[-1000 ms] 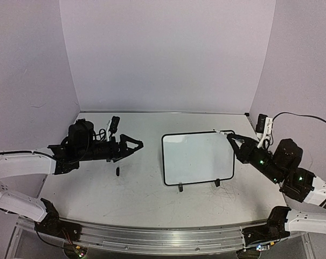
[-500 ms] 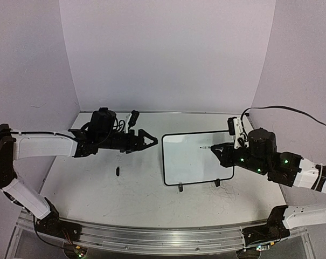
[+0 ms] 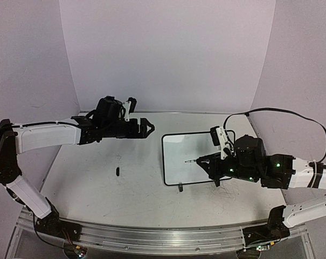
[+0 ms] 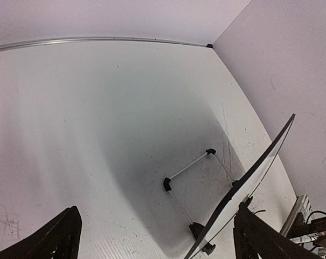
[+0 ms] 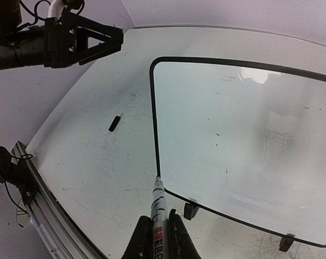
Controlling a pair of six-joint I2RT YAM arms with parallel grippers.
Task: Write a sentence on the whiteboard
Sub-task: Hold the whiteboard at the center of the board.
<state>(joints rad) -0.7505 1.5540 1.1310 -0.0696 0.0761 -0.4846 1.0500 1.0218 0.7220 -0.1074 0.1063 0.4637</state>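
The whiteboard (image 3: 184,147) stands tilted on its small black feet at the table's middle right, and its face (image 5: 243,129) is blank apart from faint smudges. My right gripper (image 3: 207,161) hangs in front of it, shut on a white marker (image 3: 194,161). In the right wrist view the marker (image 5: 158,202) sticks out between the shut fingers (image 5: 159,218), its tip by the board's lower left frame; contact cannot be told. My left gripper (image 3: 150,128) hovers open left of the board's top corner, holding nothing. The left wrist view shows the board edge-on (image 4: 259,167) between the spread fingers (image 4: 60,237).
A small black cap (image 3: 117,171) lies on the table left of the board, also seen in the right wrist view (image 5: 115,123). The board's wire back stand (image 4: 191,164) rests behind it. Purple walls close the back and sides, and a metal rail (image 3: 152,233) runs along the near edge.
My right arm has swung left across the board, carrying the marker from the top right corner toward the left side. My left arm has shifted toward the back right, still open.
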